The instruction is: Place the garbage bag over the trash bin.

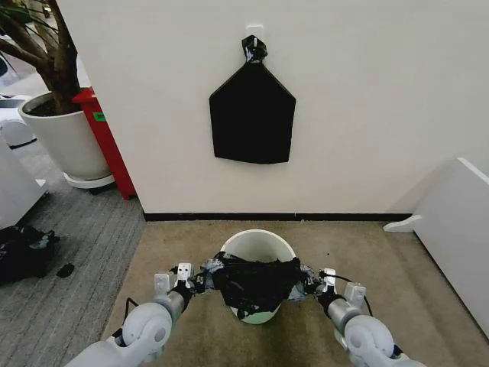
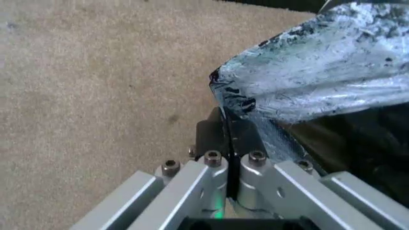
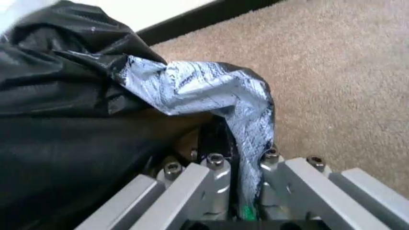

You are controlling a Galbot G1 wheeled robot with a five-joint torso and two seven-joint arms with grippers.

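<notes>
Beige carpet (image 1: 428, 306) is seen under the work, running to a black baseboard (image 1: 306, 217) and a cream wall (image 1: 367, 107). Grey carpet (image 1: 69, 306) takes over at the near left edge of the floor. A flat black bundle (image 1: 252, 115) with a knotted top is hung on the wall from a hook. In the far left corner a large white plant pot (image 1: 65, 138) with a tree is stood, a red object (image 1: 107, 141) just beside it against the wall. A black bag (image 1: 23, 252) is left on the grey carpet at the left edge. A white panel (image 1: 458, 222) is leaned at the right edge.

The trash bin (image 1: 256, 248) is stood on the beige carpet near the baseboard, upright, mouth open. The garbage bag (image 1: 256, 283) is stretched across the bin's near side, between the two grippers, draped over the front wall; the far rim is left uncovered.

The left gripper (image 1: 200, 281) is held at the bin's left side, fingers pressed together on a pinch of the bag's film, confirmed in the left wrist view (image 2: 230, 139). The right gripper (image 1: 312, 281) is held at the bin's right side, likewise pinched on the bag edge, film caught between the fingers in the right wrist view (image 3: 240, 153).

Open carpet is left on both sides of the bin; the wall is close behind it.
</notes>
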